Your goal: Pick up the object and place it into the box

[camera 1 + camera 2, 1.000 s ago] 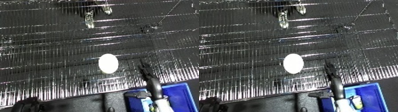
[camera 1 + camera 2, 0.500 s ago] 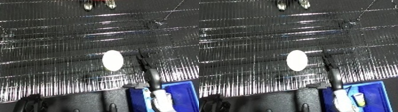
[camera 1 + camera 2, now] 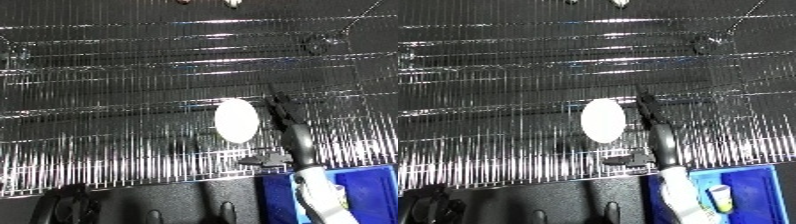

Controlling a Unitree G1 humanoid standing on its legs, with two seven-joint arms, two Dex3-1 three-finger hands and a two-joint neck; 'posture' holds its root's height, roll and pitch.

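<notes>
A white oval object (image 3: 236, 120) lies on the shiny wire-mesh surface (image 3: 133, 100), near its front edge. My right hand (image 3: 298, 142) is black and reaches forward just right of the object. Its fingers (image 3: 647, 111) are straight along the object's right edge and its thumb (image 3: 631, 160) sticks out to the left below it. I cannot tell if the fingers touch it. The blue bin (image 3: 753, 175) sits at the bottom right, partly under my white right forearm (image 3: 680, 195). A dark rounded shape (image 3: 62, 206) at the bottom left may be my left hand.
A small white and yellow item (image 3: 719, 197) lies inside the bin. A dark ledge (image 3: 178, 200) runs along the front of the mesh. The tips of a person's shoes show at the far top edge, and a thin wire (image 3: 351, 25) crosses the top right.
My right hand has reached forward along the object's right side, closing the gap to it. The camera has shifted; the object itself lies where it was.
</notes>
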